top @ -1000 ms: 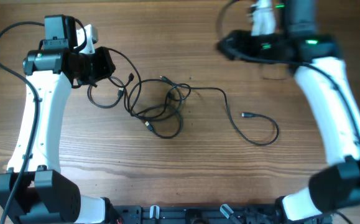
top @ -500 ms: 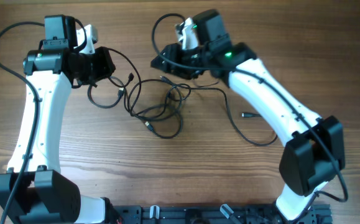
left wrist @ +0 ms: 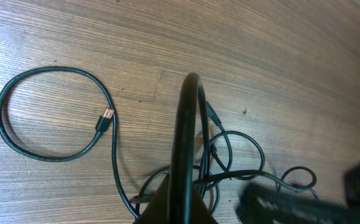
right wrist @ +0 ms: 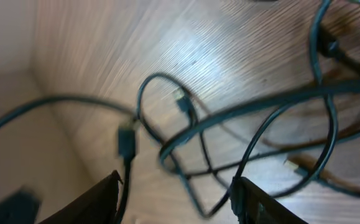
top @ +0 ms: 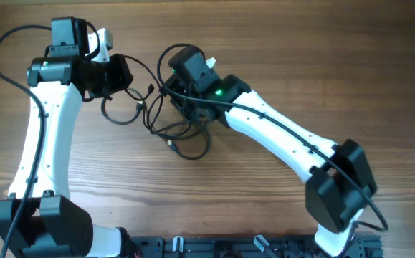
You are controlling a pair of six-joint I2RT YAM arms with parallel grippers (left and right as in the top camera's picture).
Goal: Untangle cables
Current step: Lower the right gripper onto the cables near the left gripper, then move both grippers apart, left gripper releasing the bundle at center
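The right fingers [right wrist: 99, 202] stand wide apart over the knot of the cables [top: 185, 129], and several strands cross the gap between them without being pinched. The knot lies on the worktop [top: 350, 86], a little toward 9 o'clock from its centre. The left fingers [top: 114, 75] are at 10 o'clock from the knot; they are shut. In the left wrist view, one open loop ends in a plug [left wrist: 106, 118] at 9 o'clock.

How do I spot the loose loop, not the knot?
Start at the left gripper in the overhead view; just below it, left of the knot, one cable curls into a round loop. Unlike the knot's crossing strands, it is a single open ring, its plug nearly closing it.
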